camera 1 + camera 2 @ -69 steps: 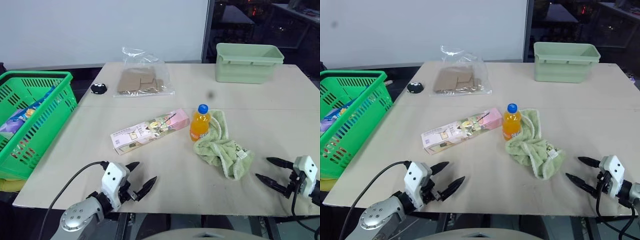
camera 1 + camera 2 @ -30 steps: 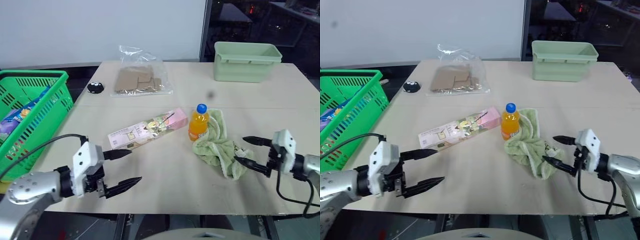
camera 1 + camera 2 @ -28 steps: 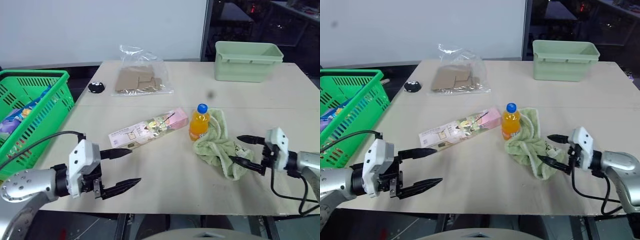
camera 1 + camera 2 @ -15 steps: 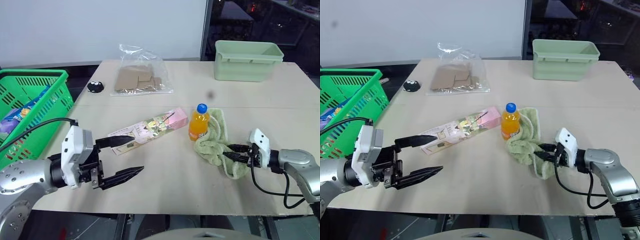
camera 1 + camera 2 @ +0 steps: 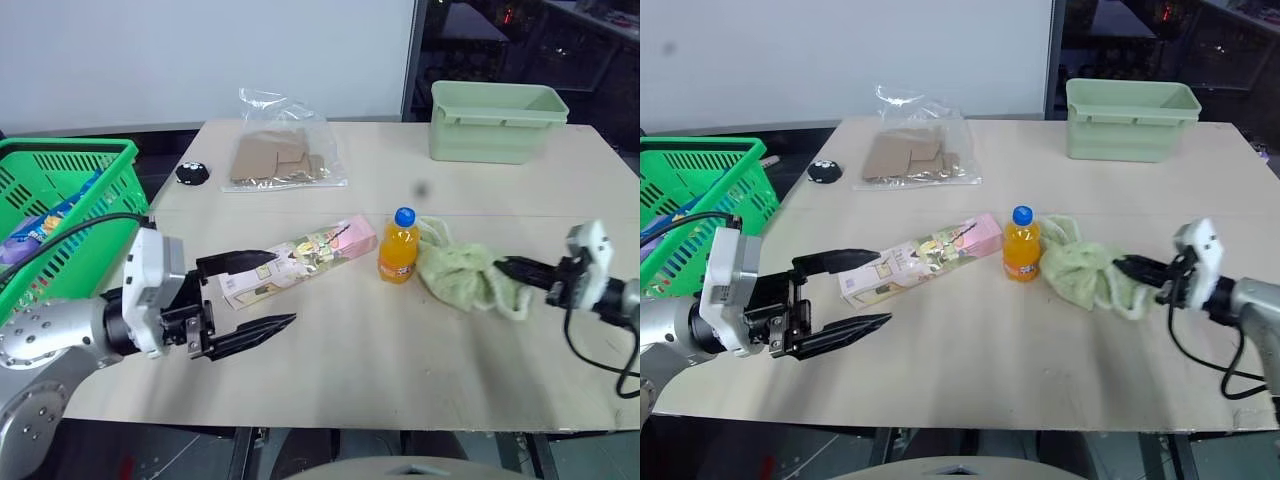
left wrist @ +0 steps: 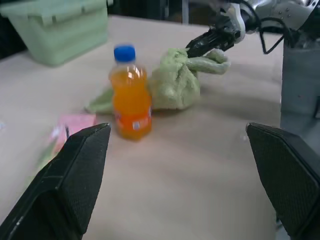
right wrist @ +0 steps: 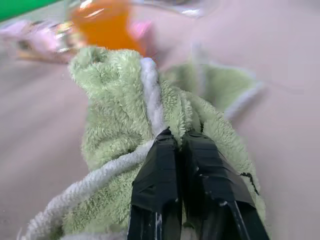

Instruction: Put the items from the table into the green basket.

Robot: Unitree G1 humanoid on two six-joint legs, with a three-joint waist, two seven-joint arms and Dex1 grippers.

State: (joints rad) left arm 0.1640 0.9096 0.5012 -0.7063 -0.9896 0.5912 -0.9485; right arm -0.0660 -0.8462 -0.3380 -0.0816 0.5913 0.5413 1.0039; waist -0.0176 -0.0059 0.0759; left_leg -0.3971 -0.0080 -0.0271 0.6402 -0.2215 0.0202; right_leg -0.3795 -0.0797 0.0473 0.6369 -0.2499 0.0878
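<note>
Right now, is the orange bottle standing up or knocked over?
Standing. The bottle sits upright on the table, blue cap on top, beside the green towel.

— What's where on the table (image 5: 330, 350)?

— The bottle (image 5: 398, 246) stands near the middle, the carton (image 5: 298, 259) lying just to its left, one end close to it. The towel (image 5: 468, 279) lies to the bottle's right, beside it.

— And further back?

— A plastic bag (image 5: 283, 150) of cardboard lies at the far edge, a small round thing (image 5: 191, 173) left of it. The tub (image 5: 496, 121) sits at the far right corner.

— The basket (image 5: 62, 225)?

— Off the table's left edge, with packets (image 5: 48, 224) inside.
</note>
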